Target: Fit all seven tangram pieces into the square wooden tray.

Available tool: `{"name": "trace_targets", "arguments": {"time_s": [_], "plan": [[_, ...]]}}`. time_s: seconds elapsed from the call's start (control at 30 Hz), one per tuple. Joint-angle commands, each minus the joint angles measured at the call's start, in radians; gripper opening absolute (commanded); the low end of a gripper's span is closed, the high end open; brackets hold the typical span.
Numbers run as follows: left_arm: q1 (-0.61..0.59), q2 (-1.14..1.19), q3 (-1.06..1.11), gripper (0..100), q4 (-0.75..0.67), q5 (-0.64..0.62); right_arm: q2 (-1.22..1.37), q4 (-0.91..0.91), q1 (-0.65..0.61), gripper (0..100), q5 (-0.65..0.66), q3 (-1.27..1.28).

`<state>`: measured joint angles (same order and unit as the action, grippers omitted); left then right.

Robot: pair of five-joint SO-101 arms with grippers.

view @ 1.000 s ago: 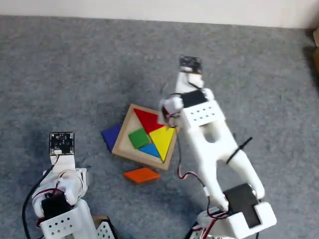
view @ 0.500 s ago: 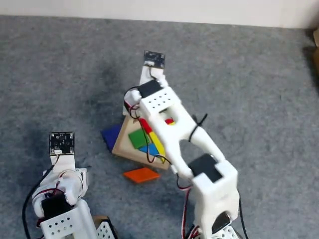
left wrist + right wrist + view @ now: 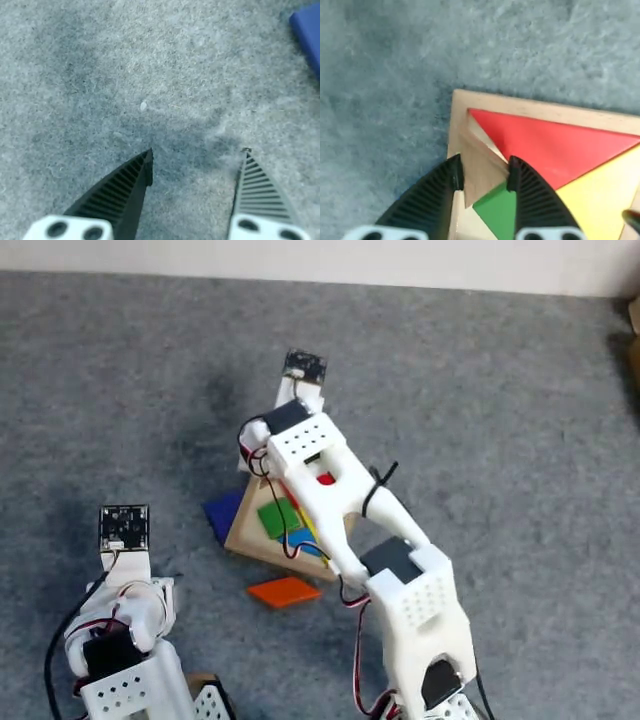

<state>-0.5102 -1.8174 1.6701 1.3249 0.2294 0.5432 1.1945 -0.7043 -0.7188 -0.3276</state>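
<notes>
Tray [image 3: 530, 111] is sitting mid-surface, partly filled. Right fingers [image 3: 432, 197] are pinching a tan piece [image 3: 479, 175] over the far corner gap beside the red piece [image 3: 545, 145]. Risk: it's going in skewed and jamming on the rim. Left fingers [image 3: 125, 195] are hanging wide, near left. Blue piece [image 3: 222, 512] and orange piece [image 3: 285, 591] are lying outside. No readable print.

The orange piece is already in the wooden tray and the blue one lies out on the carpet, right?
Not quite. The orange piece is not in the wooden tray; it lies on the carpet just outside it, as the high view shows. The blue one is indeed out on the carpet, beside the tray.
</notes>
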Motion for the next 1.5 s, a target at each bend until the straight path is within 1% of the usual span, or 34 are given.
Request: {"name": "trace_targets", "arguments": {"time_s": [0.0,0.13,0.37,0.53,0.6,0.67,0.7,0.77,1.03,1.23,1.33,1.47], "plan": [[-0.008,-0.007,-0.035,27,0.002,-0.011,-0.022,0.024,-0.036,15.3,-0.006,-0.059],[-0.008,-0.007,-0.035,27,0.002,-0.011,-0.027,0.056,-0.05,15.9,-0.005,-0.061],[-0.008,-0.007,-0.035,27,0.002,-0.011,-0.028,0.122,-0.035,16.2,0.005,-0.114],[-0.008,-0.007,-0.035,27,0.002,-0.011,-0.028,0.229,-0.005,15.3,0.137,-0.246],[-0.008,-0.007,-0.035,27,0.002,-0.011,-0.027,0.257,0.012,10.0,0.173,-0.294],[-0.008,-0.007,-0.035,27,0.002,-0.011,-0.022,0.26,0.021,1.2,0.213,-0.323],[-0.008,-0.007,-0.035,27,0.002,-0.011,-0.021,0.259,0.021,0.0,0.233,-0.331],[-0.008,-0.007,-0.035,27,0.002,-0.011,-0.018,0.249,0.015,1.5,0.252,-0.303],[-0.008,-0.007,-0.035,27,0.002,-0.011,0.031,0.12,0.013,0.4,0.318,-0.117],[-0.008,-0.007,-0.035,27,0.002,-0.011,0.048,0.128,0.015,0.4,0.318,-0.09],[-0.008,-0.007,-0.035,27,0.002,-0.011,0.044,0.128,0.019,0.4,0.328,-0.021],[-0.008,-0.007,-0.035,27,0.002,-0.011,0.042,0.127,0.021,0.4,0.45,0.085]]}}
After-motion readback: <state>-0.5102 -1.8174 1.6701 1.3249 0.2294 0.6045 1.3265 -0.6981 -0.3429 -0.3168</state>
